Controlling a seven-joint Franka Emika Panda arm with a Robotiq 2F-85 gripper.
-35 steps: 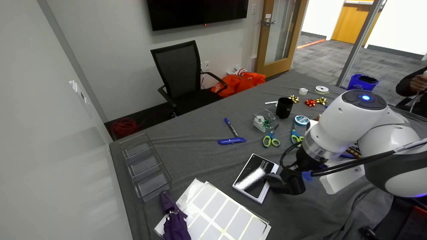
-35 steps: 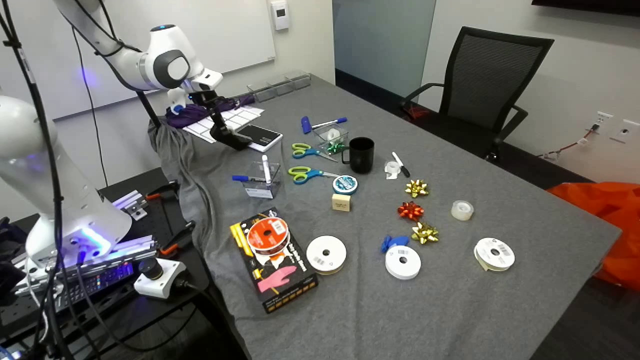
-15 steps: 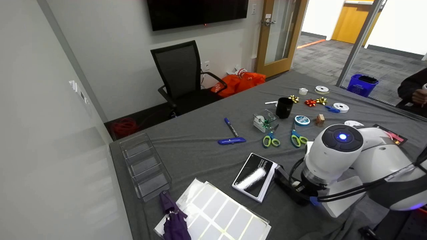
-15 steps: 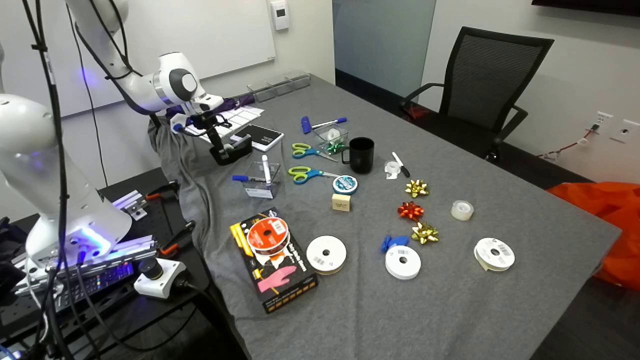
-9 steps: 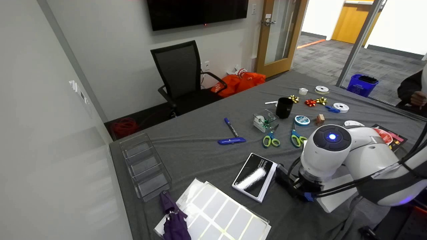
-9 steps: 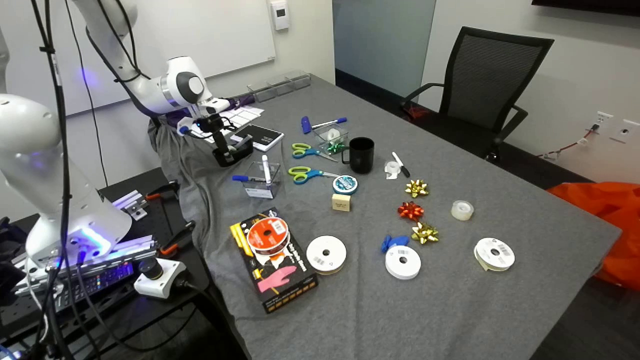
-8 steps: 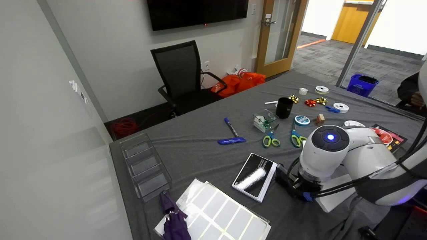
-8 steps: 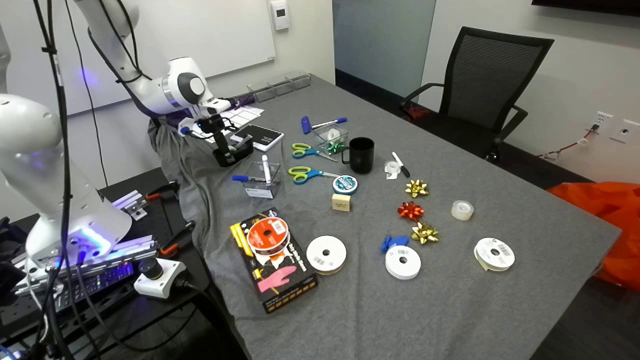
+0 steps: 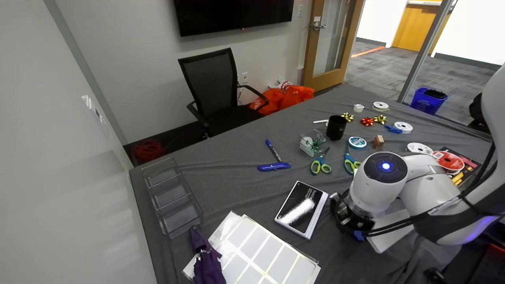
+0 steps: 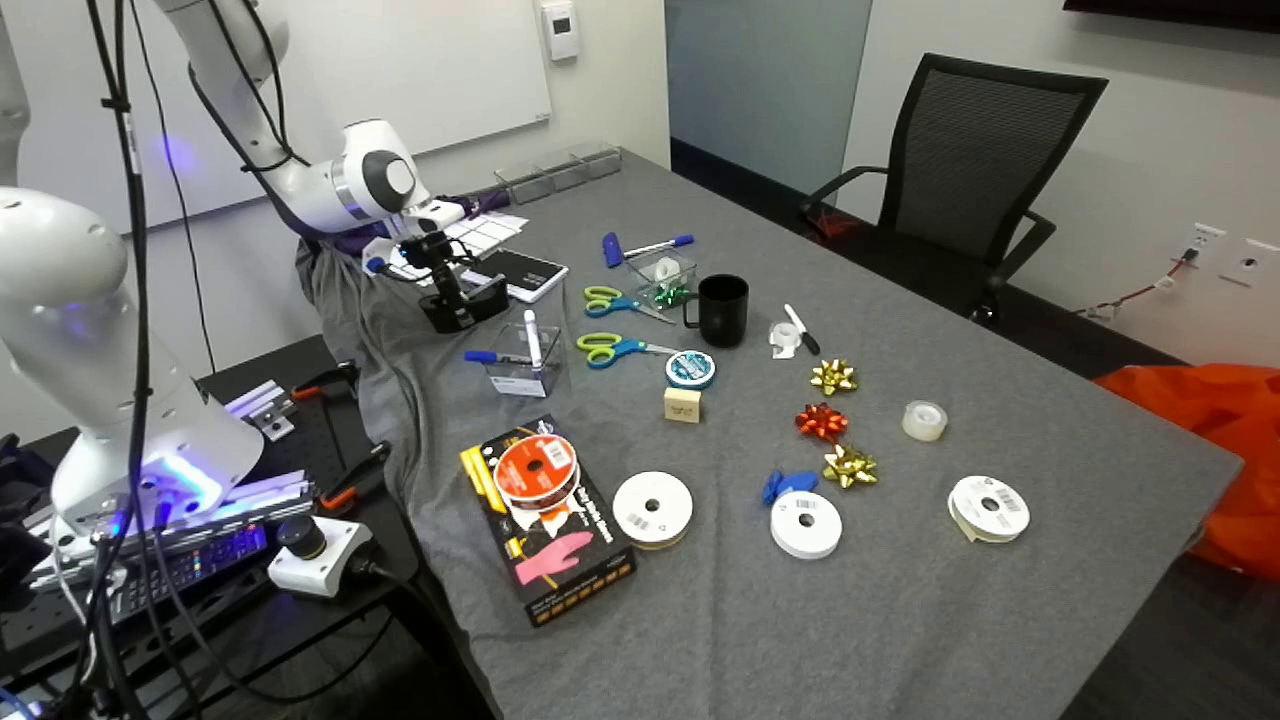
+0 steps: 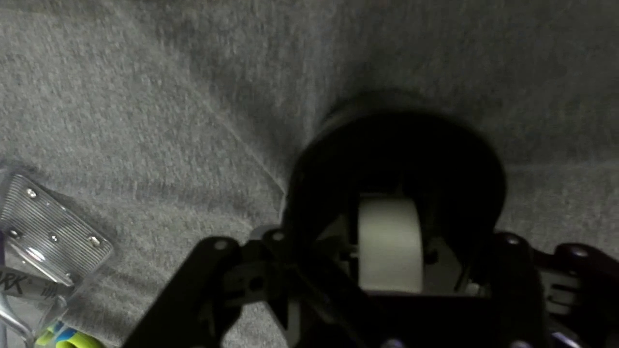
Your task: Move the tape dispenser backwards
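Note:
The tape dispenser (image 10: 487, 300), black with a pale tape roll (image 11: 390, 246) in its middle, stands on the grey cloth, looking level. In an exterior view it is beside the flat black box with the white edge. My gripper (image 10: 452, 290) is down at the dispenser, one finger showing against its near side. In an exterior view my gripper (image 9: 349, 217) and arm hide most of it. In the wrist view the gripper (image 11: 387, 270) has its fingers on both sides of the dispenser. The contact is too dark to tell whether they press on it.
The black box with white edge (image 9: 302, 211) lies close by. The clear pen holder (image 10: 523, 370) stands near the dispenser and also shows in the wrist view (image 11: 53, 237). Scissors (image 10: 620, 348), a black mug (image 10: 723, 310) and white label sheets (image 9: 256, 252) lie around.
The dispenser was tilted and overlapping the flat box; it has moved away from it, towards the pen holder, and sits level. In the last half second the gripper and dispenser shifted only slightly.

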